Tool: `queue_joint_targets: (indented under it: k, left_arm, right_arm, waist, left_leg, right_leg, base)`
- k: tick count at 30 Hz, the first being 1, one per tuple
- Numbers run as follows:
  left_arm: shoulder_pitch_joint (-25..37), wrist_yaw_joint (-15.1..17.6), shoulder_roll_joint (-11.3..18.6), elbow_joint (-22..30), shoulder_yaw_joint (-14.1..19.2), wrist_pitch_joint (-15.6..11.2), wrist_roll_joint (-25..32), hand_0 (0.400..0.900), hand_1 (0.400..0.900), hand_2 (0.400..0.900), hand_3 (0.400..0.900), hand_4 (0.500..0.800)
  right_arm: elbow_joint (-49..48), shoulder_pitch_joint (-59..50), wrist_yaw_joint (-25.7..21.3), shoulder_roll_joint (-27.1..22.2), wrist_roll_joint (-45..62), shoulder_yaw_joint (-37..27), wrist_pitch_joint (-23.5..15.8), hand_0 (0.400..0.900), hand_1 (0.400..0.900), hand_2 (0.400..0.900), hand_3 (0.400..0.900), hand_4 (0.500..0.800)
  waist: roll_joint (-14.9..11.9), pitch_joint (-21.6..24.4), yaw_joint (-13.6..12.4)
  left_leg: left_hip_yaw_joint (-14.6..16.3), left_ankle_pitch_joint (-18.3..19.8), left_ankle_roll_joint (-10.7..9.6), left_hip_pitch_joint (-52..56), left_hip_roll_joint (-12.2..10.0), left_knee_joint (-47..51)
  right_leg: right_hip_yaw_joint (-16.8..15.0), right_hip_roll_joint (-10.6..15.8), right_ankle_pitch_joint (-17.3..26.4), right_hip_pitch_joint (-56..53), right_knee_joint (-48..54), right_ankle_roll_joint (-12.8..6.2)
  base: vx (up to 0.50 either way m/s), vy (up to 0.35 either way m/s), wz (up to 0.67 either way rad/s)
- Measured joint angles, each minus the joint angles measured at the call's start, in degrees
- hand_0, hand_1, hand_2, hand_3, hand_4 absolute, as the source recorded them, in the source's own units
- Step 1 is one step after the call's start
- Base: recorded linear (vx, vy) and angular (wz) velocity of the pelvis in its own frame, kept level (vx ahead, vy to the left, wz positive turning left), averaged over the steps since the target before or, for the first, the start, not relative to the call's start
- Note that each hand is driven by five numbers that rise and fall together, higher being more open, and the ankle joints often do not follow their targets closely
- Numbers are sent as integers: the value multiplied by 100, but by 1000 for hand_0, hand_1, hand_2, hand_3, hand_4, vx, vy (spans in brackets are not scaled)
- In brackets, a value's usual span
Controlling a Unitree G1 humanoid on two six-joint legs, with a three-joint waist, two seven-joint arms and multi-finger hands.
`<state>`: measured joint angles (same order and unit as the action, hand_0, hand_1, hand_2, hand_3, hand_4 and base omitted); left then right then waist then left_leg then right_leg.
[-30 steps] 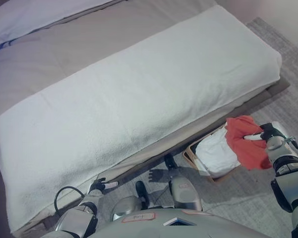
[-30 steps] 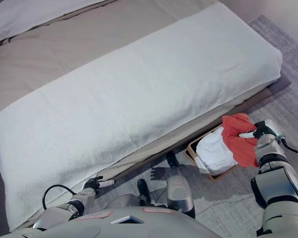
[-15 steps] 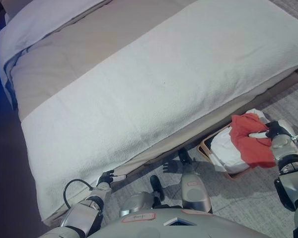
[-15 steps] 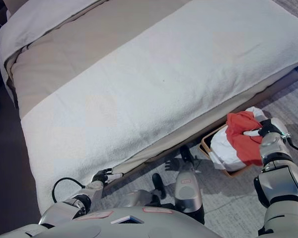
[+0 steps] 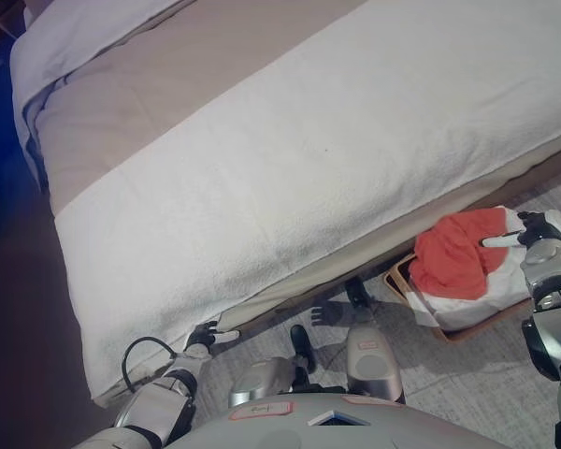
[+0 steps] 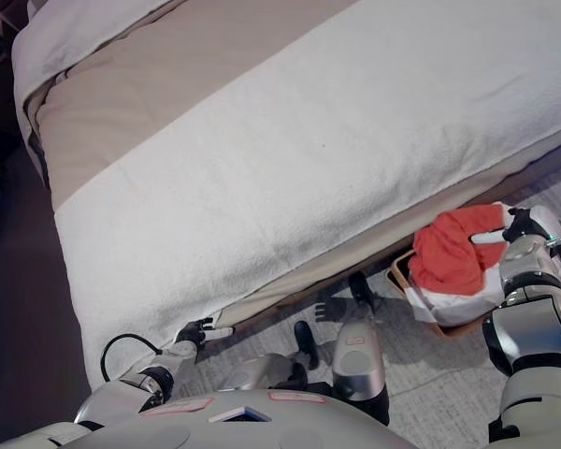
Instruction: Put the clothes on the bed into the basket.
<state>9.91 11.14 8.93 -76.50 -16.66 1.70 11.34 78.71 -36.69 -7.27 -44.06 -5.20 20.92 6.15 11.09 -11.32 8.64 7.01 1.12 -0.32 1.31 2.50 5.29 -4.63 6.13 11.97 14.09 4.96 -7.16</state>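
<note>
The red garment (image 5: 456, 260) lies bunched on white clothes (image 5: 481, 301) in the basket (image 5: 449, 331), which sits on the floor beside the bed (image 5: 290, 150). The right hand (image 5: 522, 234) pinches the garment's far edge. The left hand (image 5: 204, 336), fingers relaxed, hangs by the bed's near edge.

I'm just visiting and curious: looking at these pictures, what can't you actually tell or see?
- Inside of the basket: the red garment and white cloth cover it in both views.
- Right robot hand: whether it grips the red garment is too small to tell.
- Left robot hand: low by the bed edge, its fingers too small to read.
- The bed's far end: cut off by the frame edges.
</note>
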Motion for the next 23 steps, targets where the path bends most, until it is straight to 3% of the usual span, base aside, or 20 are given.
queue_joint_targets:
  k: [16, 23]
  left_arm:
    - [16, 1, 0, -2, 20, 2, -1, 900, 900, 900, 900, 800]
    - [6, 12, 29, -9, 364, 13, -29, 900, 900, 900, 900, 800]
  right_arm:
    - [27, 0, 1, 2, -1, 0, 1, 900, 900, 900, 900, 800]
    - [-166, 424, -83, 276, 387, -562, -66, 900, 900, 900, 900, 800]
  waist:
    - [-150, -104, -110]
    - [-287, -143, -126]
  left_leg:
    - [12, 1, 0, 19, 1, -5]
    - [-13, 20, -22, 163, -42, -37]
  right_leg:
    - [-10, -5, 0, -15, -1, -1]
    - [21, -44, 3, -186, -1, 25]
  base:
    - [0, 0, 0]
    - [4, -30, 1]
